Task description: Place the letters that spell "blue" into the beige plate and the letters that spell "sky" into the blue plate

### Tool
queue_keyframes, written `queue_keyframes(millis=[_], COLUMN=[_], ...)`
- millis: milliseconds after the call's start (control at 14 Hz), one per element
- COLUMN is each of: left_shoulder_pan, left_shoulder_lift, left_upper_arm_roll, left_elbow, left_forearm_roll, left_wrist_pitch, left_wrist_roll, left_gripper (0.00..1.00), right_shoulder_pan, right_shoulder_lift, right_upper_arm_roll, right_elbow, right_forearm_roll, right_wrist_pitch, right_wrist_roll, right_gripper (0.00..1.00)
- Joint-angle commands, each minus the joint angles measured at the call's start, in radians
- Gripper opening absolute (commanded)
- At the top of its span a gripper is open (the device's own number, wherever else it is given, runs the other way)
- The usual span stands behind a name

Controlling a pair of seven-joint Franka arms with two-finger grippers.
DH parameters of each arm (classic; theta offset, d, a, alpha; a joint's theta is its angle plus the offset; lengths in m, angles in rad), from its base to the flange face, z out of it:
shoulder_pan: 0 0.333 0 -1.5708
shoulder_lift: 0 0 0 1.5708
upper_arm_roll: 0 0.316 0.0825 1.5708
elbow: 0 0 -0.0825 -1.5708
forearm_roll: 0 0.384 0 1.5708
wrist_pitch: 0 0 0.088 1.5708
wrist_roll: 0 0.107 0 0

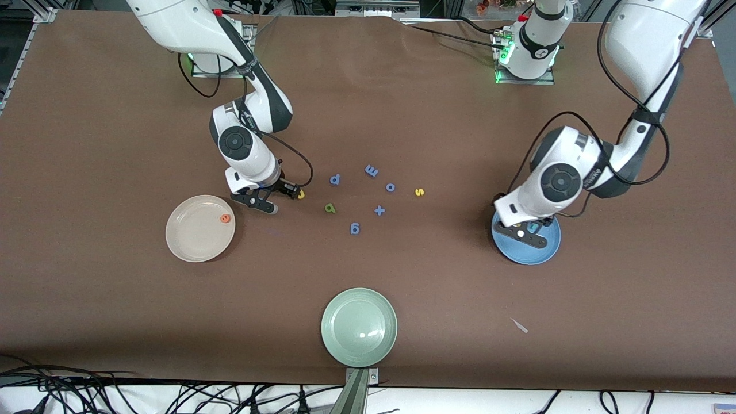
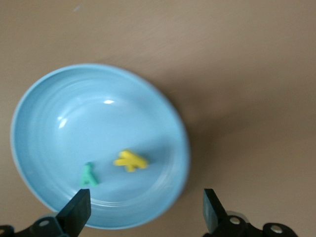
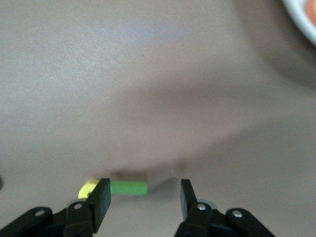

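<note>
1. Left gripper (image 2: 143, 215), spread wide over the blue plate (image 2: 59, 94), holds nothing; k (image 2: 130, 160) and y (image 2: 89, 175) lie inside.
2. Right gripper (image 3: 143, 197), spread by the l (image 3: 128, 187) and u (image 3: 88, 188), may knock either one away.
3. The s (image 1: 419, 192) waits on the table.

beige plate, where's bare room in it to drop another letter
The round cream-beige plate holds only a tiny orange foam letter at the rim nearest the right gripper; the rest is bare. The light-blue plate is fuller where the teal letter and yellow letter lie, under the left gripper.
</note>
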State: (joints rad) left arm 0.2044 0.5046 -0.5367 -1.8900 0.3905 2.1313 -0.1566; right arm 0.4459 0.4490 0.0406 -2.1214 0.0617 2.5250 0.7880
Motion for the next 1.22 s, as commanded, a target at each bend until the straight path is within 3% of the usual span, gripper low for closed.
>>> queue_keyframes(millis=[0,143,358,716,1146], left_shoulder_pan=[-0.025,-0.095,-0.199,-0.266,-0.31], left_shoulder_lift=[0.009,0.043,0.118,0.189,0.221], left_upper_arm_roll=[-0.046,-0.046,-0.045,-0.039,-0.04], left_elbow=[0.021,0.044,0.087,0.088,0.075], left_forearm_roll=[-0.048,-0.073,-0.056,-0.033,0.039], left_wrist_pitch=[-0.025,-0.016,0.011,0.119,0.133], left_wrist_roll=[-0.131,-0.234,-0.389,-0.489,-0.626], left_gripper=[1.0,1.0,1.0,0.98,0.83], right_shoulder_pan=[-0.002,-0.006,-0.009,0.016,0.033], right_shoulder_lift=[-0.038,-0.035,0.003,0.049,0.066], right_upper_arm_roll=[-0.008,-0.021,-0.022,-0.021,-0.013], right_elbow=[-0.02,-0.009,0.049,0.078,0.069], right_forearm_roll=[0.004,0.009,0.024,0.027,0.029], right_wrist_pitch=[-0.017,-0.011,-0.005,-0.002,-0.011], right_wrist_roll=[0.037,0.149,0.544,0.588,0.658], right_gripper=[0.66,0.65,0.65,0.65,0.65])
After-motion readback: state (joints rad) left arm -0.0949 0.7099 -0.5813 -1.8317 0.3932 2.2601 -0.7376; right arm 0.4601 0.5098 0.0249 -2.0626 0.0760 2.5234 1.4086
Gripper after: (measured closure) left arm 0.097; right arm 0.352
